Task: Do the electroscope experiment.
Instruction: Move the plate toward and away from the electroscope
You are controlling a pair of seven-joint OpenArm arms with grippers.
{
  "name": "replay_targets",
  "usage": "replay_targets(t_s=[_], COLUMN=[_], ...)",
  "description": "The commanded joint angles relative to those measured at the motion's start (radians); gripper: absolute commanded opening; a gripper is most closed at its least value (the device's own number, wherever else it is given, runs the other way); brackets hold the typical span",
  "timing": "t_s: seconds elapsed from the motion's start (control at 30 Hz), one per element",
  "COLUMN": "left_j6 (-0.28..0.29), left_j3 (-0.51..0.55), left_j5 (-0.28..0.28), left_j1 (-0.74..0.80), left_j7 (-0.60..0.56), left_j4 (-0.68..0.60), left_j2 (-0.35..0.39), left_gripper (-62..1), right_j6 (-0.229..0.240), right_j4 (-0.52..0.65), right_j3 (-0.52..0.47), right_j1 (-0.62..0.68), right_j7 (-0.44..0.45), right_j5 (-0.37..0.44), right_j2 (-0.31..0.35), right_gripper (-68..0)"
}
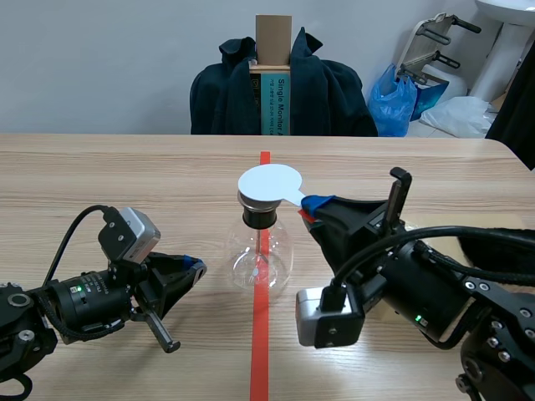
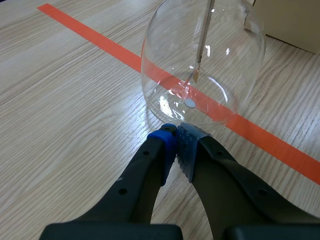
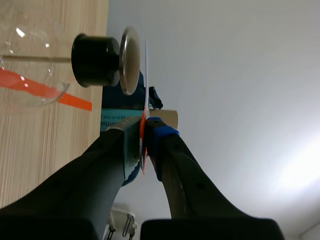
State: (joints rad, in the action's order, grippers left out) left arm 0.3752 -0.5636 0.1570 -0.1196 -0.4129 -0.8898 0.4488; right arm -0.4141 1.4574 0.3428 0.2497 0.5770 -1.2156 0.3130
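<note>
The electroscope is a clear glass flask [image 1: 260,256] with a black stopper [image 1: 259,217], standing on the red tape line at the table's middle. A white round paddle [image 1: 269,184] lies flat over its top. My right gripper [image 1: 313,205] is shut on the paddle's handle, just right of the stopper. In the right wrist view the paddle [image 3: 146,75] shows edge-on against the metal top plate [image 3: 129,60], with its orange-red handle pinched in the gripper [image 3: 145,131]. My left gripper [image 1: 194,267] is shut on nothing, left of the flask. Its tips [image 2: 177,142] are in the air a little way from the flask [image 2: 202,60], where a thin metal rod hangs inside.
A chair draped with a dark jacket [image 1: 280,92] stands across the table, with a cardboard box [image 1: 273,38] on it. A blue bag [image 1: 394,100] and white items sit on the floor at the back right. The table's far edge [image 1: 125,135] runs behind the flask.
</note>
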Motion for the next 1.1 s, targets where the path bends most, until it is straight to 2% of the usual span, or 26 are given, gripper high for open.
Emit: replay_targets(t_s=[0.0, 0.3, 0.53, 1.07], left_j6=[0.001, 0.001, 0.001, 0.001], left_j3=[0.0, 0.0, 0.0, 0.0], left_j5=[0.006, 0.006, 0.006, 0.006], left_j1=[-0.014, -0.014, -0.014, -0.014], left_j7=[-0.014, -0.013, -0.013, -0.013], left_j4=[-0.012, -0.012, -0.012, -0.012], left_j2=[-0.008, -0.008, -0.008, -0.008], left_gripper=[-57.7, -57.8, -57.8, -57.8], right_j6=[-0.015, -0.015, -0.015, -0.015], right_j4=[0.02, 0.02, 0.02, 0.02], right_j3=[-0.001, -0.002, -0.002, -0.001], right_j1=[-0.014, -0.014, -0.014, -0.014], right_j7=[-0.029, -0.219, -0.305, -0.299], right_j5=[0.011, 0.011, 0.011, 0.011], right_j2=[0.008, 0.009, 0.009, 0.009], right_gripper=[-66.9, -66.9, -66.9, -66.9])
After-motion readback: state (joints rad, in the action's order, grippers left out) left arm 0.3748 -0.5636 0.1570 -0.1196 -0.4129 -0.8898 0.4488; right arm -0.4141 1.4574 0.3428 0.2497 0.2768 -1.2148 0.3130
